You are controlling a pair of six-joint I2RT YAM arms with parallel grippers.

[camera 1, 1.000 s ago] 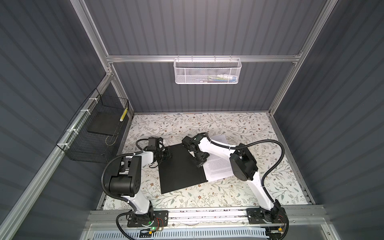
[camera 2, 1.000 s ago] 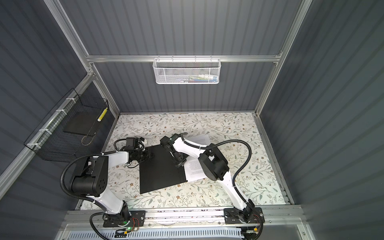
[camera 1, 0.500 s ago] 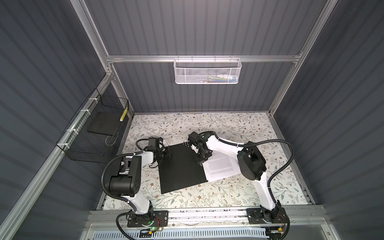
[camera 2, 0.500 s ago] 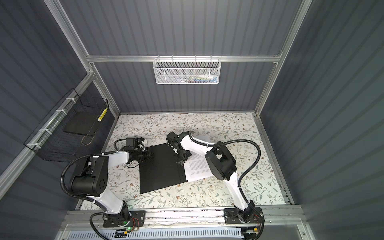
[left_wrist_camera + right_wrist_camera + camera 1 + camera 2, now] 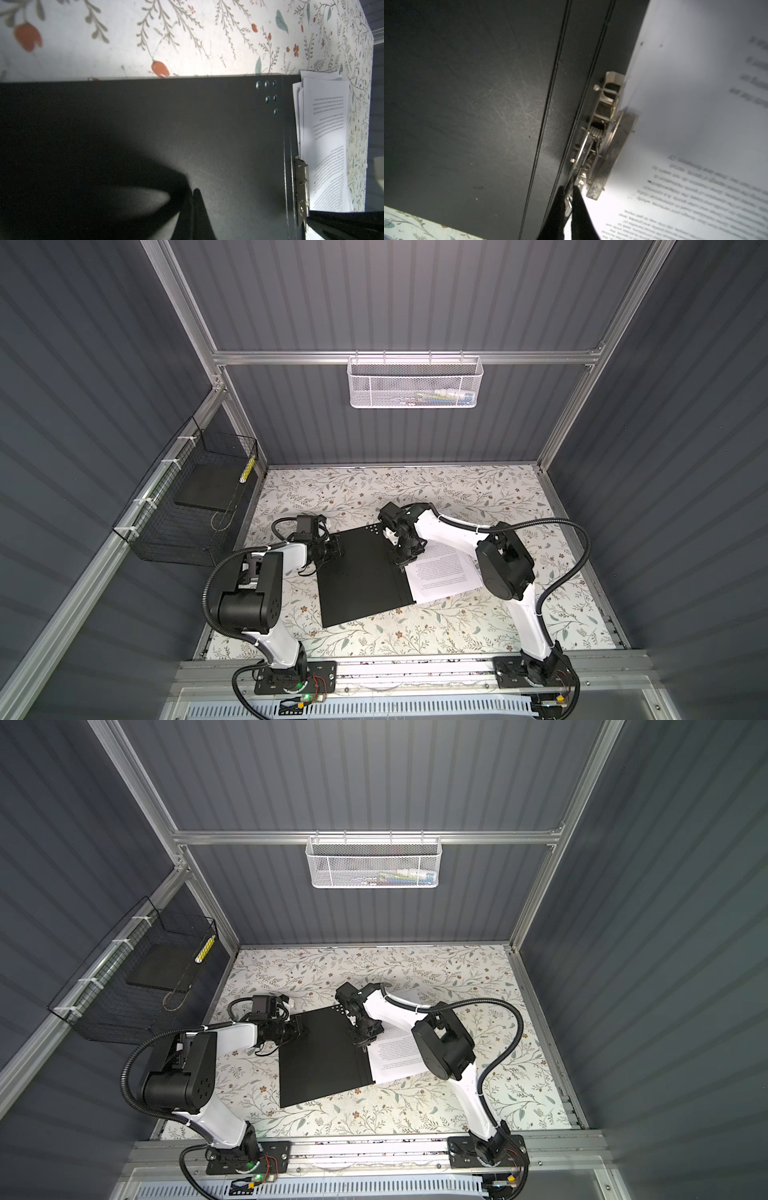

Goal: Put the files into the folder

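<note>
We find the right gripper nearly closed, pinching the clip lever of the folder. The left gripper is pressed together over the folder's black cover.

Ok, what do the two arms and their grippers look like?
They look alike. The left arm and right arm have white link shells and bulky black joint housings, each with a black corrugated cable looping alongside. The left gripper and right gripper are black, with slim fingers tapering to points.
</note>
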